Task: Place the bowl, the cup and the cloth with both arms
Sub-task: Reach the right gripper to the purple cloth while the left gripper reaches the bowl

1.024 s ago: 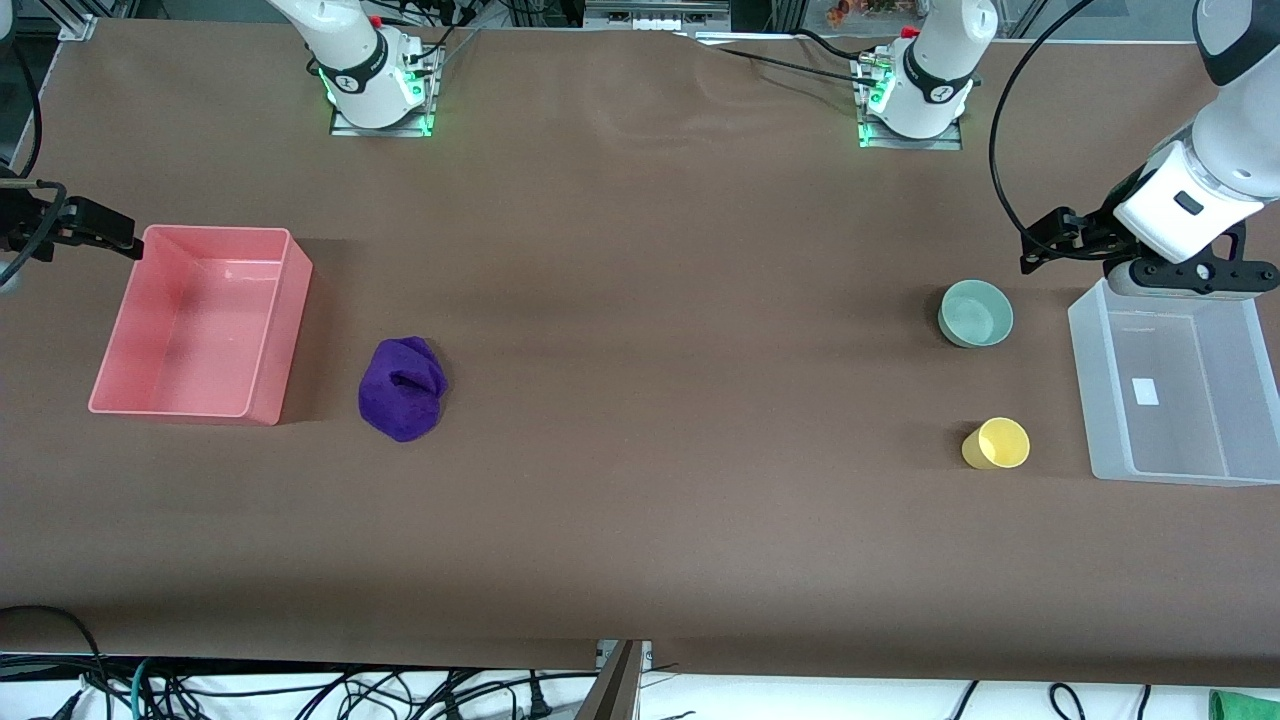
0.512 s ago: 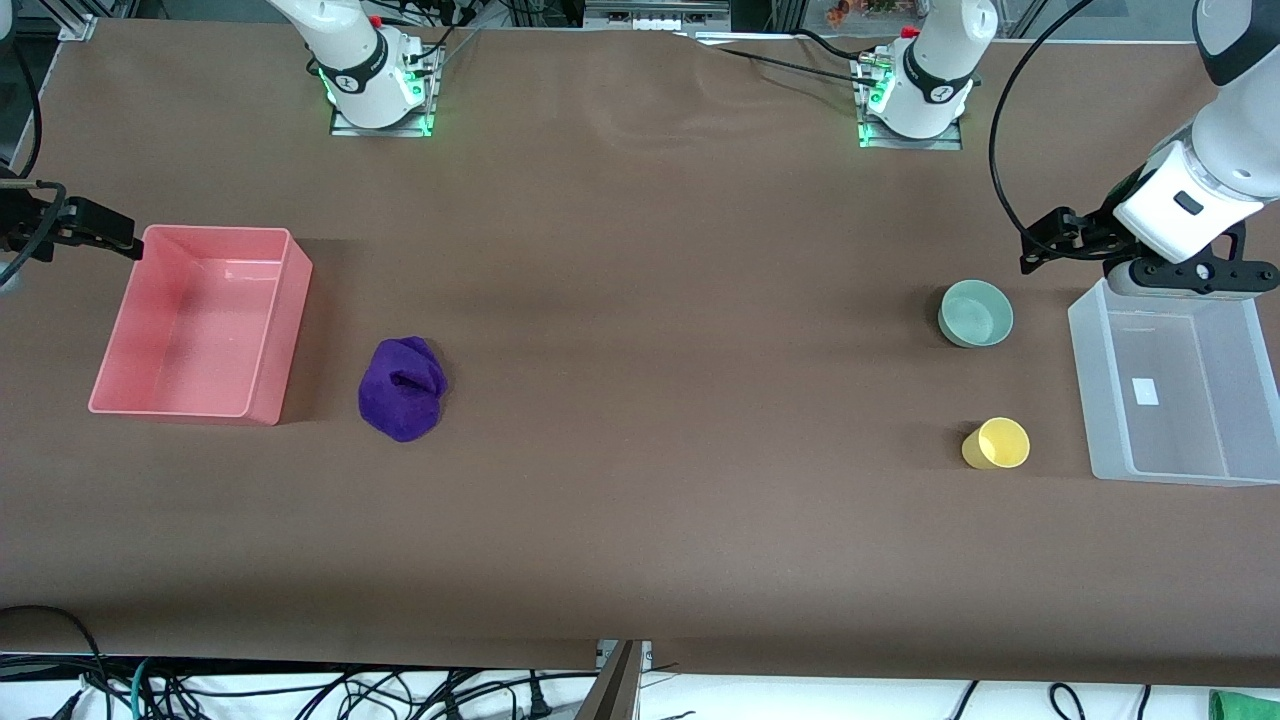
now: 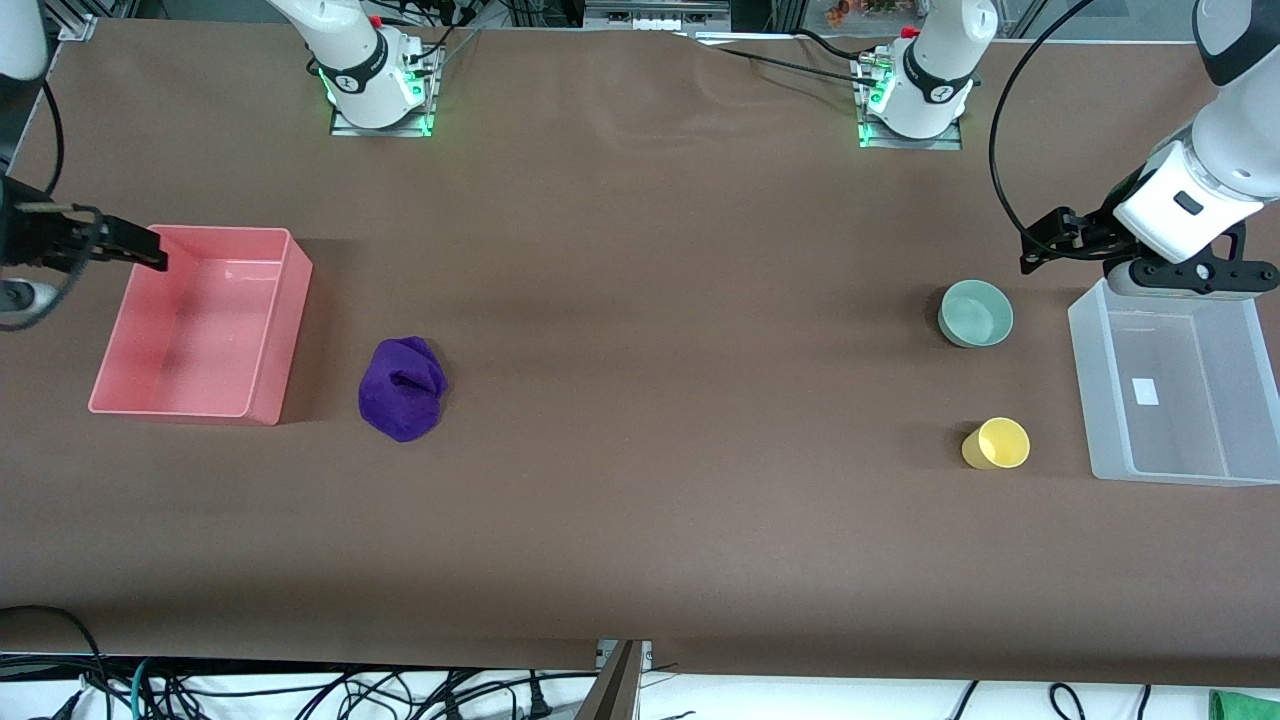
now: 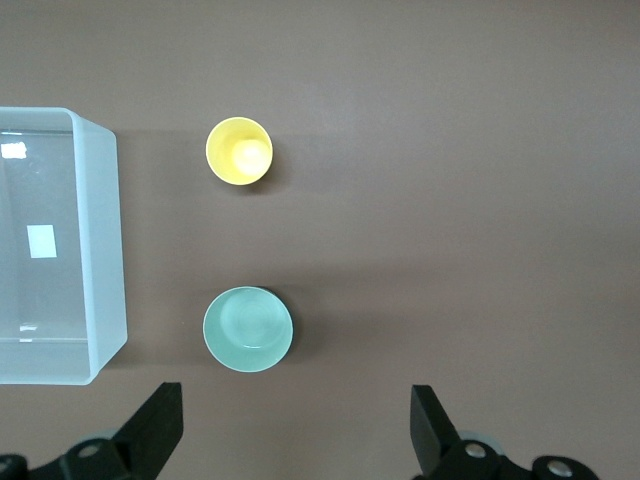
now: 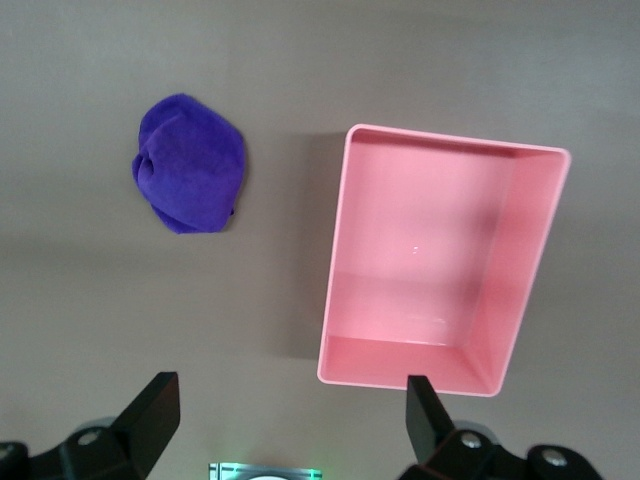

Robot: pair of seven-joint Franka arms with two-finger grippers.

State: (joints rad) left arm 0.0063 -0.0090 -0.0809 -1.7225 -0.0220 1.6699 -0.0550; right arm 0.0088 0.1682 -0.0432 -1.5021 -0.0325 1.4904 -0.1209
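Observation:
The mint-green bowl (image 3: 975, 313) stands upright beside the clear bin (image 3: 1090, 400). The yellow cup (image 3: 996, 443) stands nearer the front camera than the bowl. The purple cloth (image 3: 402, 389) lies bunched beside the pink bin (image 3: 280, 330). My left gripper (image 4: 295, 435) hangs high by the bowl (image 4: 247, 330) and the clear bin's corner (image 4: 100, 370), open wide and empty; it also shows in the front view (image 3: 1190, 278). The cup (image 4: 238, 150) is farther off. My right gripper (image 5: 290, 430) hangs high by the pink bin (image 5: 400, 385), open wide and empty; the cloth (image 5: 190, 178) lies apart from it.
Both bins hold nothing. The two arm bases (image 3: 380, 90) (image 3: 912, 95) stand along the table's far edge. The right arm's base light (image 5: 262, 470) shows between the right gripper's jaws. Brown tabletop stretches between the cloth and the bowl.
The right arm's wrist has shifted a little toward the pink bin and now overlaps its corner in the front view. The left arm and all objects have not moved.

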